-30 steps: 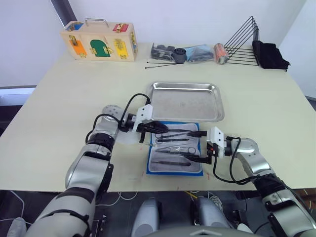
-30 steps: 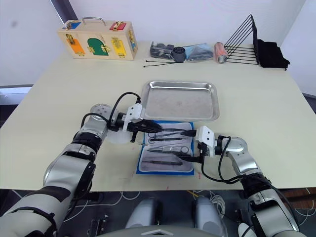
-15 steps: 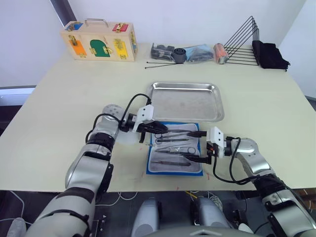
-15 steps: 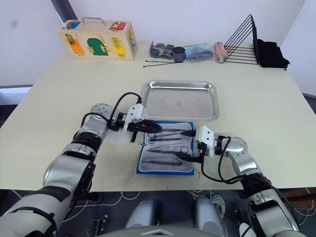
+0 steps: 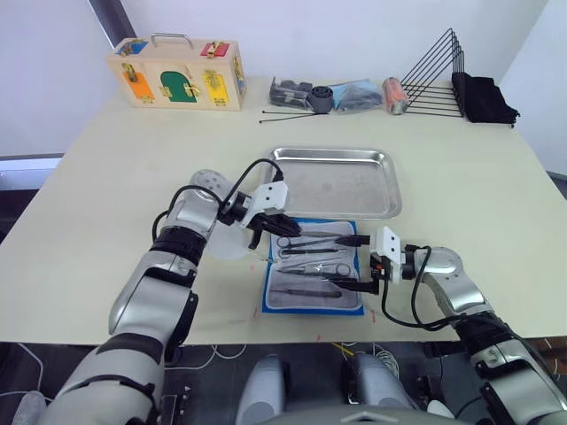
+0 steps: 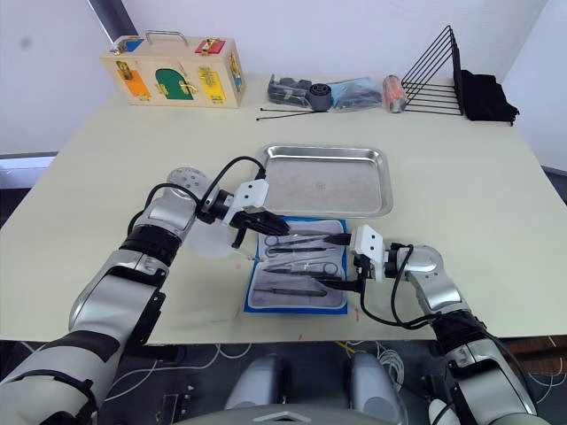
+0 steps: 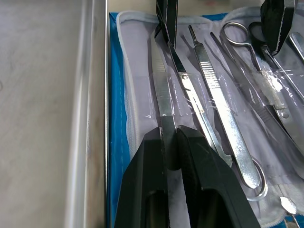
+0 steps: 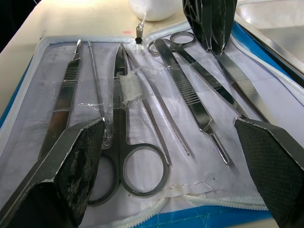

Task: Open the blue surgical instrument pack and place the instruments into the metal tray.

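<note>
Both arms are jointed silver-grey metal shells with black bands at the joints. Black cables loop loose from each forearm to a white block at the wrist. The left claw (image 5: 276,232) and right claw (image 5: 359,283) each carry two black fingers (image 8: 71,161), matte and rough-textured.
</note>
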`<state>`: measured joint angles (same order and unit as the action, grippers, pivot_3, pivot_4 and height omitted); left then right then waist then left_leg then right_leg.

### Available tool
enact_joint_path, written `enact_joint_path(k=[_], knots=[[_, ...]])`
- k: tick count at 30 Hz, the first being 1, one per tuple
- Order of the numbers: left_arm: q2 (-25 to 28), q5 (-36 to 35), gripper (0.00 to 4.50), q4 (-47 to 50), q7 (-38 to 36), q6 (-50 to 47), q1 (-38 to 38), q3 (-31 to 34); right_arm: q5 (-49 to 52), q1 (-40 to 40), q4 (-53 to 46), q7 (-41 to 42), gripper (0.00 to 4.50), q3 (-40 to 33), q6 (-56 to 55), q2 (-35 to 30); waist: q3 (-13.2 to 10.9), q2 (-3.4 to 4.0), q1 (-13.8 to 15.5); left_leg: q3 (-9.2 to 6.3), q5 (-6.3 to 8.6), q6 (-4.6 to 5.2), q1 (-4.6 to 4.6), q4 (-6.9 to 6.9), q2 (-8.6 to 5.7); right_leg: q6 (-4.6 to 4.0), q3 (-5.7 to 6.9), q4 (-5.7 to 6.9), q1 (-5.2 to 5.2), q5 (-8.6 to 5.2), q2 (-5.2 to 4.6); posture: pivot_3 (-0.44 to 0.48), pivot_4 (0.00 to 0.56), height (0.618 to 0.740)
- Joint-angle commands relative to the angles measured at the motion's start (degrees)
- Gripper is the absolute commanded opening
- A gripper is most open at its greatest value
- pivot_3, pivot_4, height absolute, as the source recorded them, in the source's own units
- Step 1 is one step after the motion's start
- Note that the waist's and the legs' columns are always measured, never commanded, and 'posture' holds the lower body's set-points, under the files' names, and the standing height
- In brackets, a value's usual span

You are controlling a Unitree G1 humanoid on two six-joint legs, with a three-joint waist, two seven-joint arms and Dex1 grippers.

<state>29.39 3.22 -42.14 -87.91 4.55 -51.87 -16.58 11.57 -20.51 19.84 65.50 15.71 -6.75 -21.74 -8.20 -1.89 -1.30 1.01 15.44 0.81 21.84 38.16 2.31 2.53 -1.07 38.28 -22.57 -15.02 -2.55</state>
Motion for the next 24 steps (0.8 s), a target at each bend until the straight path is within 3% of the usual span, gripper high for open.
enact_joint_path(k=[1,24], knots=[[2.6,0.4,0.34,5.2,-1.0,-3.3,-1.3,-0.3,-5.5,3.0,5.0,-1.4,4.5,3.5,4.3,-1.2,0.0,0.0,-0.1,0.0,0.0,0.0,0.0,0.0,0.0,0.0,0.0,0.0,0.0,0.0,0.0,0.0,0.15,0.74],[10.2,-1.0,0.34,13.3,-2.0,-7.1,0.3,-1.1,-5.6,2.6,5.2,-1.6,4.5,4.4,5.7,-1.5,0.0,0.02,-0.7,-0.03,0.0,0.0,-0.01,-0.04,0.02,-0.01,0.01,-0.01,-0.01,-0.01,0.01,0.0,0.15,0.74]])
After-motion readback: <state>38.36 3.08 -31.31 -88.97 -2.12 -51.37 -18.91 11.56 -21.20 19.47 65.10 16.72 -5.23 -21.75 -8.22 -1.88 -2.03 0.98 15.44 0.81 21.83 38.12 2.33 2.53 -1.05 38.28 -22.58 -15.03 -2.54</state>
